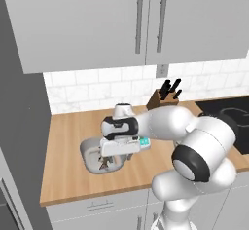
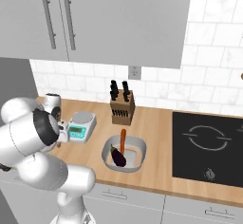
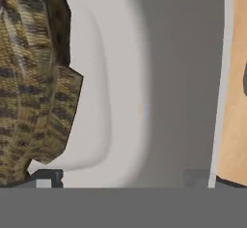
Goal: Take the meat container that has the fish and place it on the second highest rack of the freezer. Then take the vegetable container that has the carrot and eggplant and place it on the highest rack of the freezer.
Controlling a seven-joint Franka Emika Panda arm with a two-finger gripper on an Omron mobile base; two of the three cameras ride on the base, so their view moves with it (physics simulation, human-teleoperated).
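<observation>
While the hand hangs low over the fish tub on the tabletop, its fingers stand spread wide astride the tub's wall, holding nothing. Inside lies the fish. Farther along the tabletop, a second tub holds the carrot and eggplant.

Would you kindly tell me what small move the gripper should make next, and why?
Probably close on the tub's wall. The open gripper is low at the fish container, with the pale rim between its fingertips and the fish just inside, so a grip there seems ready.
</observation>
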